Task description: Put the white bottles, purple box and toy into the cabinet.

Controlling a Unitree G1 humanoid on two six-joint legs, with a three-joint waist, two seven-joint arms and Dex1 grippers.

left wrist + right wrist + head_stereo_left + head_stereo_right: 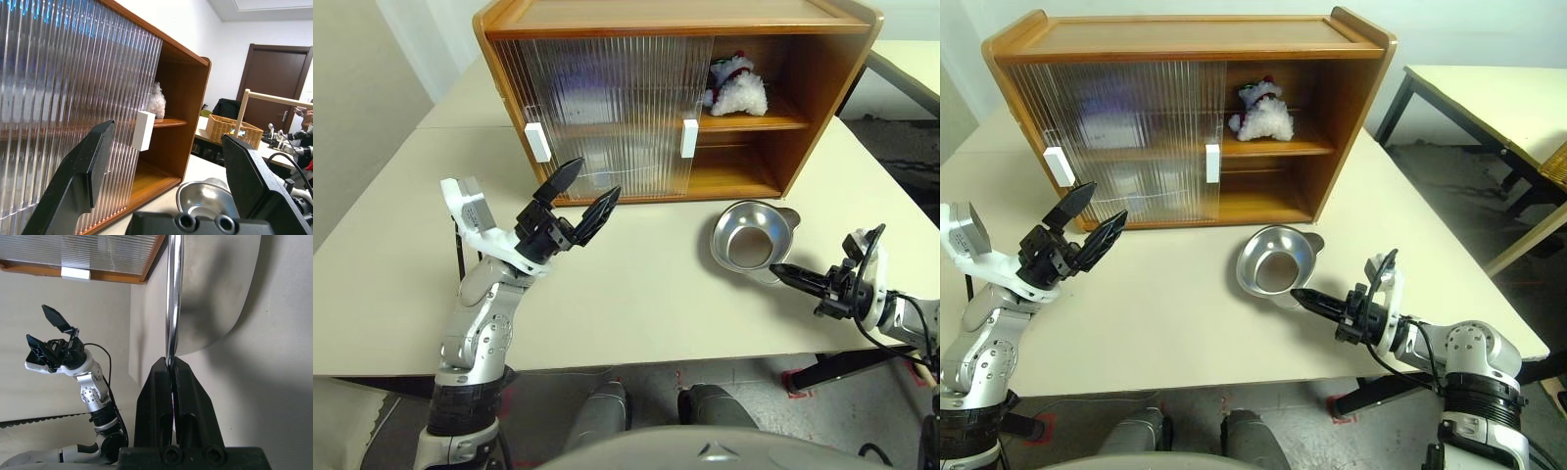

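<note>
Warm brown wooden cabinet (822, 69), ribbed translucent doors, white handles; white toy (736, 90), red-green clothes; shiny silver bowl (754, 235).

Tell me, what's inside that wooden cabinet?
On the cabinet's upper shelf, open side, sits a plush toy. The shelf below it looks bare. Whatever is behind the ribbed sliding doors is blurred beyond telling.

toy (736, 86) in cabinet (675, 20) upper shelf | bowl (754, 238) before cabinet
</note>
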